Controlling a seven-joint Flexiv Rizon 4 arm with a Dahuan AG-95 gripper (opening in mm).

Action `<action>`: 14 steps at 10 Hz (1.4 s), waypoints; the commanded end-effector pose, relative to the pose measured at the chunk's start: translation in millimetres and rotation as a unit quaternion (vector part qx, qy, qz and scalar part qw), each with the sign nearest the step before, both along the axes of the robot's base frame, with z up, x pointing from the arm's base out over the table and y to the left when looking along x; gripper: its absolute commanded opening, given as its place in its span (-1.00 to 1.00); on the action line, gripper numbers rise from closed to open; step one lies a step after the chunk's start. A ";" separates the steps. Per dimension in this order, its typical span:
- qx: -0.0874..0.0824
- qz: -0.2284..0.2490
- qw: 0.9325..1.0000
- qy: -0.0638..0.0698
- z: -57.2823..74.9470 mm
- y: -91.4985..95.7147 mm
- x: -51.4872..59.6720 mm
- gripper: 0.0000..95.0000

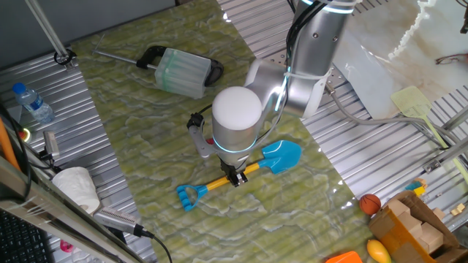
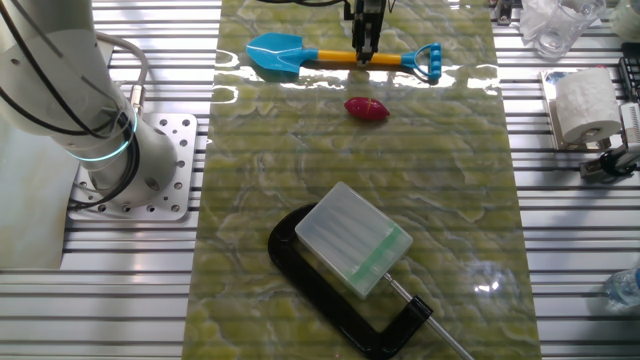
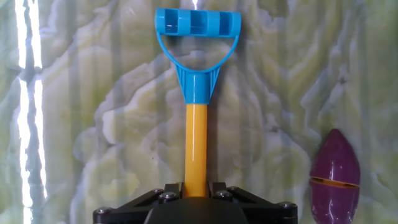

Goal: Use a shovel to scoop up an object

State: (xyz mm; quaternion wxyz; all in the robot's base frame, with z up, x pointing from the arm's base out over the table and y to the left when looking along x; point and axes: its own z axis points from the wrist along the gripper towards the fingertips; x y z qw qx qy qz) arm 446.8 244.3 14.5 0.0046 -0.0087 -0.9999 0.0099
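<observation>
The tool (image 2: 366, 55) straddles the yellow shaft of the shovel (image 1: 241, 174) (whether clenched I cannot tell), which lies flat on the table (image 2: 300, 180), the object (image 2: 366, 109) unscooped beside it.

The setting is a robotics lab or test bench, not a home. The work surface is a table (image 2: 560, 260) of ribbed aluminium slats, partly covered by a green marble-patterned mat (image 2: 300, 200). The robot arm's base (image 2: 150, 165) is bolted to a drilled steel plate on that table. Loose test props sit around the edges: a water bottle (image 1: 33, 102), a roll of tissue (image 2: 585, 105), an orange ball (image 1: 370, 204) and a cardboard box (image 1: 413, 223) of wooden blocks. A clear plastic box in a black C-clamp lies on the mat. Cables (image 1: 139, 234) run along the near side.
</observation>
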 end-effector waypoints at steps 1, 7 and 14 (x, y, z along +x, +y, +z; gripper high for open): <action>0.000 -0.001 1.000 -0.002 -0.6 -0.4 0.4 -0.60; 0.003 0.002 1.000 -0.008 -1.4 -0.7 0.3 -1.00; 0.002 0.047 0.998 -0.029 12.3 2.4 -0.5 -1.00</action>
